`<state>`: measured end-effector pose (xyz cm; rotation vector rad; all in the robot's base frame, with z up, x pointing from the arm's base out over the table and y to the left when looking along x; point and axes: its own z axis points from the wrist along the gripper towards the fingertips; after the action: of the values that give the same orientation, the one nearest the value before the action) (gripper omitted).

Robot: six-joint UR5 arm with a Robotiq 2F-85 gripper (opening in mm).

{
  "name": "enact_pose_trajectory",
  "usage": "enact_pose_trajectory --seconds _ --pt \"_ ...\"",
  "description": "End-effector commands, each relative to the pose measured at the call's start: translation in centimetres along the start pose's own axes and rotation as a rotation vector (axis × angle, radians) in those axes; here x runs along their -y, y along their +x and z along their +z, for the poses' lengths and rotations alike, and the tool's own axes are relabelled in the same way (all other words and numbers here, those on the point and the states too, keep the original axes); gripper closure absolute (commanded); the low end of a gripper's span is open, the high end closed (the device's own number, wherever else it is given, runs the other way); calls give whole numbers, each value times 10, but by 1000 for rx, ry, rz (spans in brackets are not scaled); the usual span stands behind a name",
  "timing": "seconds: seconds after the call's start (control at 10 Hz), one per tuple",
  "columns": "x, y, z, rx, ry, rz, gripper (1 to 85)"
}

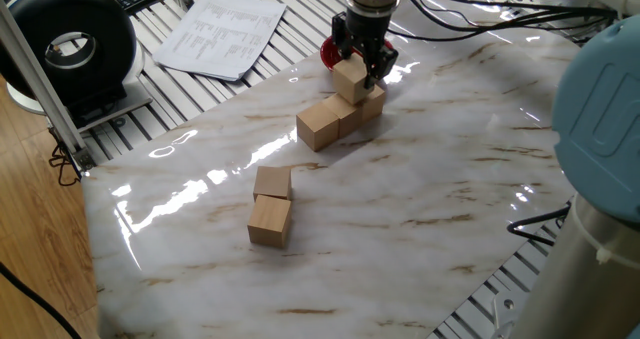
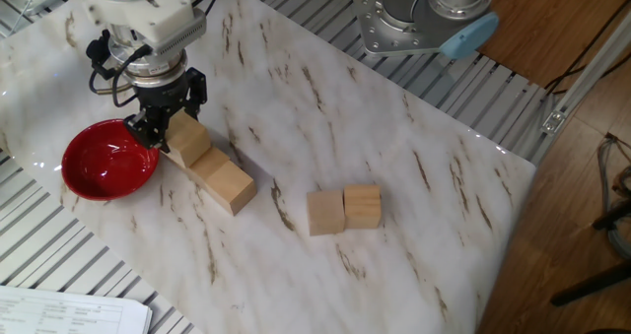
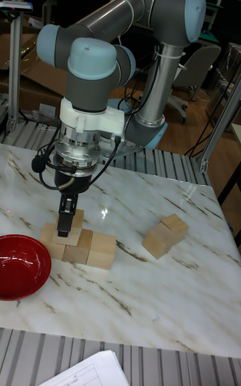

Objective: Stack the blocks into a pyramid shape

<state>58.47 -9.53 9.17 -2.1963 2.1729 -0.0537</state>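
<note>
We start with the marble surface (image 1: 430,209), then the arm (image 3: 127,17), whose gripper (image 1: 360,67) hangs over the far end of the work; its fingers (image 2: 156,127) pinch one block (image 1: 351,80) by its sides, sitting on or just above the row of three blocks (image 1: 338,117), towards that row's end nearest the red bowl (image 2: 104,162); we cannot tell whether it already bears on them. In the tall fixed view the bowl lies at about nine o'clock from the row, close by; the two spare blocks (image 1: 271,204) lie touching one another, well apart from the row at about three o'clock.

We judge the chief risk to be the release; if the held block (image 3: 69,230) is not seated across the seam of two base cubes, it may tip off towards the bowl. A second risk is the fingers themselves: they reach down beside the held block, so on parting or rising they could nudge it out of line, and a crooked block would spoil the second tier. Lastly, the glossy surface looks slippery, so we expect even a light knock to slide the cubes.
</note>
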Motion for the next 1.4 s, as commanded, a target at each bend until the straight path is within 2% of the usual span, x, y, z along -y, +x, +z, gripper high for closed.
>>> enact_pose_trajectory --seconds 0.0,0.7,0.9,1.3 --pt "2 -4 -1 15 4 8 847" --pt "3 -3 2 15 7 7 847" --pt "-7 -5 -1 26 -30 22 847" --pt "-10 -1 -2 28 -45 7 847"
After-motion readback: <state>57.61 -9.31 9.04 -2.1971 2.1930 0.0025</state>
